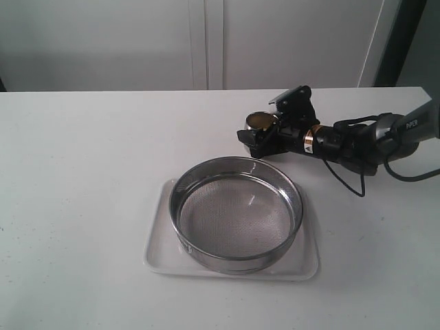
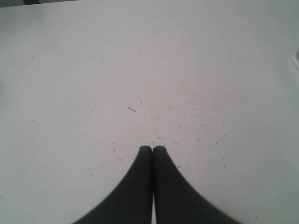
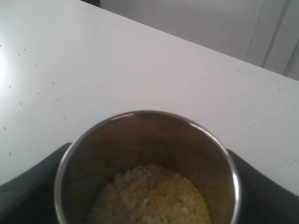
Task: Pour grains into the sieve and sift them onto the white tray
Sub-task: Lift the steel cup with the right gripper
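The sieve [image 1: 237,163], a wide steel ring with a mesh bottom, sits empty on the white tray [image 1: 159,249] near the table's front. Behind it to the right, my right gripper [image 1: 264,128] is shut on a small steel cup [image 1: 260,121] that stands upright. In the right wrist view the cup [image 3: 140,140] fills the space between the black fingers [image 3: 28,191], and yellow and whitish grains [image 3: 149,196] lie in its bottom. My left gripper [image 2: 153,148] is shut on nothing above bare table; it is outside the exterior view.
Small dark specks are scattered over the white tabletop under the left gripper. The right arm [image 1: 357,141] and its cable stretch in from the right edge. A pale wall rises behind the table's far edge.
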You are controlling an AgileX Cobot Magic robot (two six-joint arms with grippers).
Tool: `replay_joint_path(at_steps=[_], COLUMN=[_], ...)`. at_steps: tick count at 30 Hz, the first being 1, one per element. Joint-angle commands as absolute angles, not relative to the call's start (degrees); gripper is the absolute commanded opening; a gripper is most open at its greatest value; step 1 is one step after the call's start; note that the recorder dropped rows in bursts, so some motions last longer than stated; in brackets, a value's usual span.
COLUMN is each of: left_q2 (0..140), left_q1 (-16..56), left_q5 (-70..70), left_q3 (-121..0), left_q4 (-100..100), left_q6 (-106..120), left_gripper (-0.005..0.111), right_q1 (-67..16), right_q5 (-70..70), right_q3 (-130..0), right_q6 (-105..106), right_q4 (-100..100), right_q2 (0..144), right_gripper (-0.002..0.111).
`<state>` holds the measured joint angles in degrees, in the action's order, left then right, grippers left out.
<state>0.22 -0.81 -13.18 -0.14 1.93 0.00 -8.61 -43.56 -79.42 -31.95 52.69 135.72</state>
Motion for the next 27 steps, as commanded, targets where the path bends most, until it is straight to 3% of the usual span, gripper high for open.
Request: replay_joint_path(at_steps=[1,27], left_q2=[0.0,0.0], left_q1=[-0.48,-0.48], left_q5=[-12.97,-12.97], left_q3=[0.0,0.0], left_q4=[2.26,2.26], left_q6=[0.0,0.0], left_gripper=[0.0,0.0], right_q1=[-8.6,-8.5], right_q5=[-39.05,-36.52], right_q3=[-79.32,-78.96], right_q6=[-31.29,-44.53], right_q4=[53.87,64.89], right_q2=[134.73,121.61], right_gripper=[0.0,0.0])
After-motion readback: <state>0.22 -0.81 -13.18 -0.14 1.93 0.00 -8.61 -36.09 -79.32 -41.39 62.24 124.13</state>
